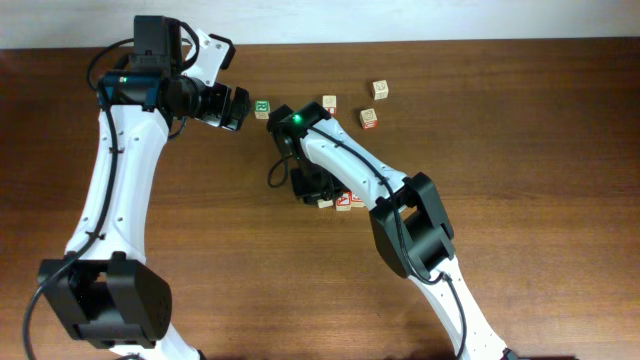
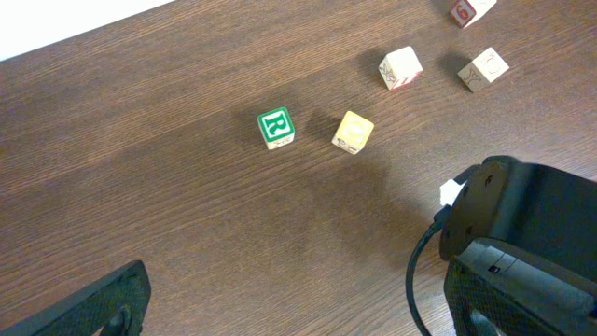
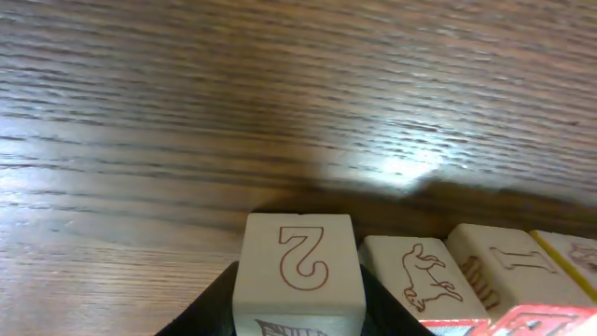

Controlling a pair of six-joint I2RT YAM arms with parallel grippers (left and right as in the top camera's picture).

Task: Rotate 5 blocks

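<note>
Right wrist: clamps red-printed 2 block [image 3: 298, 257] in right gripper [image 3: 298, 313], bottom centre | overhead: shows left gripper [image 1: 240, 108] gaping, upper left.

We see two arms in smooth white shells with black joints. The left arm [image 1: 110, 190] wears a teal band [image 1: 125, 92] behind its black left gripper [image 1: 243, 110]; the right arm [image 1: 345, 160] shows a green light [image 1: 297, 121] and a black cable [image 1: 272, 170].
</note>
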